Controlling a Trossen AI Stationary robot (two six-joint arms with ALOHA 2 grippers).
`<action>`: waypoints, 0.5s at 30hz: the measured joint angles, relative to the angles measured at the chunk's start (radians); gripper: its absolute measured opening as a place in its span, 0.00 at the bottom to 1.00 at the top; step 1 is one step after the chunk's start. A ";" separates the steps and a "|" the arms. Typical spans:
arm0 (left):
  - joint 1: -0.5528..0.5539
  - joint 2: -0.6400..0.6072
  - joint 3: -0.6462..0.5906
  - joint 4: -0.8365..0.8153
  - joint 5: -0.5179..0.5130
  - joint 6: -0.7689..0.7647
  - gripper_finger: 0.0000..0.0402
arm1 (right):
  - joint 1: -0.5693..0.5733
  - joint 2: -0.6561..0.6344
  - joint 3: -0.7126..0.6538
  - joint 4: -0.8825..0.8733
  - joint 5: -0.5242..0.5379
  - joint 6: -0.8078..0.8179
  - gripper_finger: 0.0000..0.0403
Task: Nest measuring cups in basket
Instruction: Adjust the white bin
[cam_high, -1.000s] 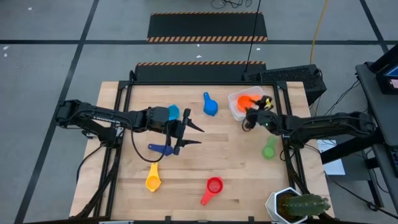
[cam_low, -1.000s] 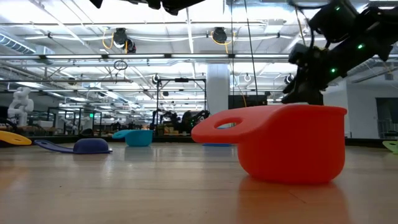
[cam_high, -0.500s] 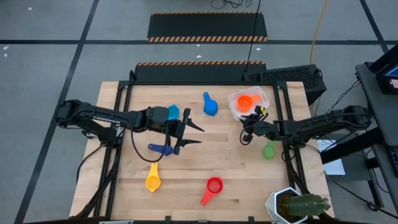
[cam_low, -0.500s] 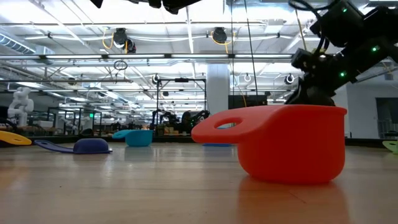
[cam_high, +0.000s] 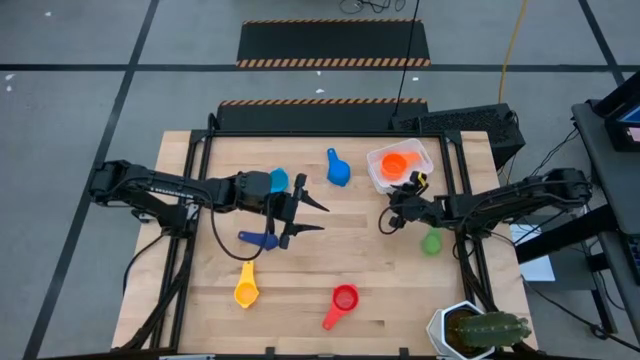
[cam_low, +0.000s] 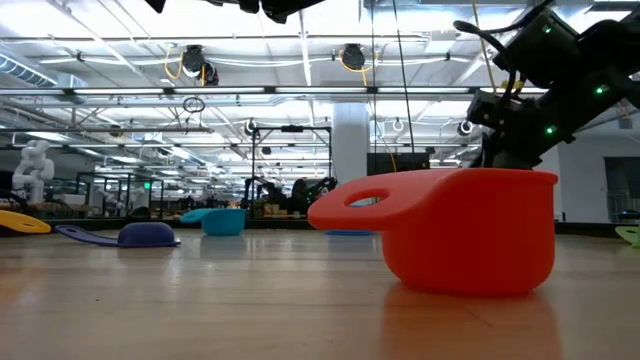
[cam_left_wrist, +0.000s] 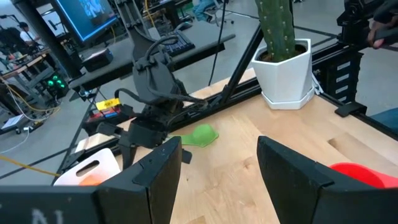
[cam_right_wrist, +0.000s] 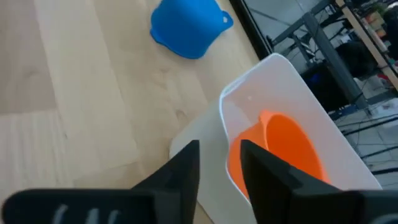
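The white basket (cam_high: 398, 166) sits toward 1 o'clock on the table (cam_high: 370, 270) and holds one measuring cup, the orange cup (cam_high: 395, 164), lying inside it. Six more cups lie loose on the wood, seven in all: the blue cup (cam_high: 337, 170) just at 9 o'clock of the basket, the light blue cup (cam_high: 278, 180) farther the same way and partly under the left arm, the navy cup (cam_high: 262, 239) near the centre-left, the yellow cup (cam_high: 246, 288) toward 7 o'clock, the red cup (cam_high: 342, 300) at 6 o'clock by the near edge, and the green cup (cam_high: 432, 241) at 3 o'clock.

The right gripper (cam_high: 392, 222) hovers over bare wood at 6 o'clock of the basket, between it and the green cup; its fingers (cam_right_wrist: 180, 177) stand a narrow gap apart with nothing between them (as far as the wrist view shows, where the basket's rim sits just beyond the tips). The left gripper (cam_high: 312, 216) waits left of centre, fingers spread wide and empty.

One potted cactus (cam_high: 478, 330) stands at the 5 o'clock corner
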 joint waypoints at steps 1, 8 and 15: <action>0.000 0.000 0.000 0.000 0.000 0.000 0.53 | -0.001 0.000 0.000 -0.009 0.000 0.000 0.32; 0.000 0.000 0.000 0.000 -0.001 0.014 0.53 | -0.045 0.000 0.000 -0.024 -0.042 0.001 0.35; 0.000 0.000 0.000 0.005 -0.008 0.014 0.53 | -0.095 0.000 0.000 0.008 -0.161 0.031 0.25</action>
